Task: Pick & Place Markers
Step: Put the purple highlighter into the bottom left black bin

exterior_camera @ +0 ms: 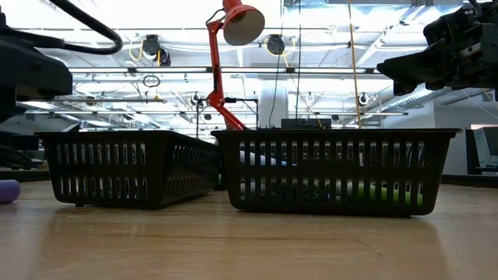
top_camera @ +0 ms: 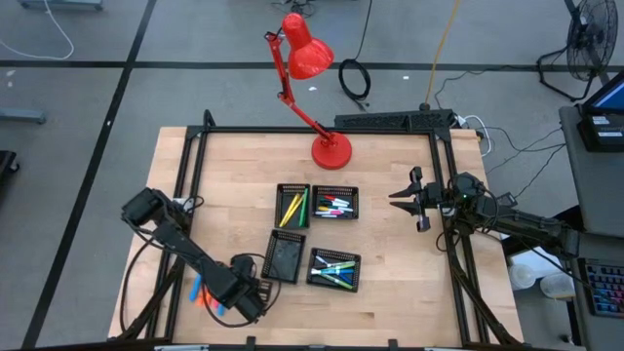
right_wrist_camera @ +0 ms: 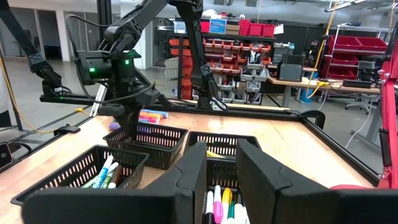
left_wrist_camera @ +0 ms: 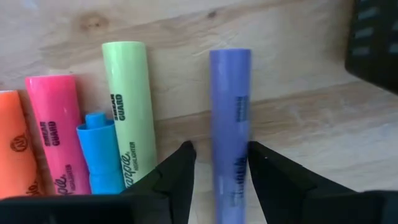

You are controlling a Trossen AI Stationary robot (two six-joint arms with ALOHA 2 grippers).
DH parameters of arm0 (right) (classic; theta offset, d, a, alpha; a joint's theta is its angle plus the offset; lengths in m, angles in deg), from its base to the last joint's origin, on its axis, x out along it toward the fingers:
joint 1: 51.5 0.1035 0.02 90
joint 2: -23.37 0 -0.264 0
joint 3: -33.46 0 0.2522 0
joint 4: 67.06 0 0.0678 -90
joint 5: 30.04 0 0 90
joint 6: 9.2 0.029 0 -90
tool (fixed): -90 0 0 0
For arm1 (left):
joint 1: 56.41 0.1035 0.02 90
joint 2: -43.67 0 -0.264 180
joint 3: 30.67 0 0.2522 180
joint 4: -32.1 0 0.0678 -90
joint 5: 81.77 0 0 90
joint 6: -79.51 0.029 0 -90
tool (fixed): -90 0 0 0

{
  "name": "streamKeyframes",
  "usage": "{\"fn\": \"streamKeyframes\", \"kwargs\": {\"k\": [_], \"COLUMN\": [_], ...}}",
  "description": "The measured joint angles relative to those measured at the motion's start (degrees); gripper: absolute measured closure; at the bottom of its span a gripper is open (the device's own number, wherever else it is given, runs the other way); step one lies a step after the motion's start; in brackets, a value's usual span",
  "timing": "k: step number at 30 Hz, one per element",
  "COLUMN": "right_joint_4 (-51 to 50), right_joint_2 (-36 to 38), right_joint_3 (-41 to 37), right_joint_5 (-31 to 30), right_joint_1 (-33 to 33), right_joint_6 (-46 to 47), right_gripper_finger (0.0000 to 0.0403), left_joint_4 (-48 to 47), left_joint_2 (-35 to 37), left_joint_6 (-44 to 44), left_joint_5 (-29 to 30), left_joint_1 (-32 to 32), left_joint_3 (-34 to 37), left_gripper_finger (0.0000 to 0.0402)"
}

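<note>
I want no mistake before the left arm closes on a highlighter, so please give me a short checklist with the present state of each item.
1. Left gripper straddles the purple plastic highlighter: ok.
2. Fingers open, not yet closed on it: ok.
3. Neighbouring yellow-green highlighter lies outside the fingers, with a gap: ok.
4. Purple highlighter flat on the wooden table: ok.
5. Empty black mesh tray near for placing: ok.
6. Right gripper waits far off, raised at the table's right side: ok.
</note>
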Motion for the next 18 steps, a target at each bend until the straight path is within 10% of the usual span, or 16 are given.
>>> {"fn": "streamKeyframes", "kwargs": {"k": [18], "right_joint_4": [0.0], "right_joint_2": [0.0], "right_joint_3": [0.0], "right_joint_5": [0.0], "right_joint_1": [0.0], "right_joint_6": [0.0], "right_gripper_finger": [0.0325], "left_joint_4": [-0.7], "left_joint_2": [2.3], "left_joint_6": [3.3], "left_joint_5": [2.6], "left_joint_1": [0.1], "left_joint_3": [0.4], "left_gripper_finger": [0.0341]}}
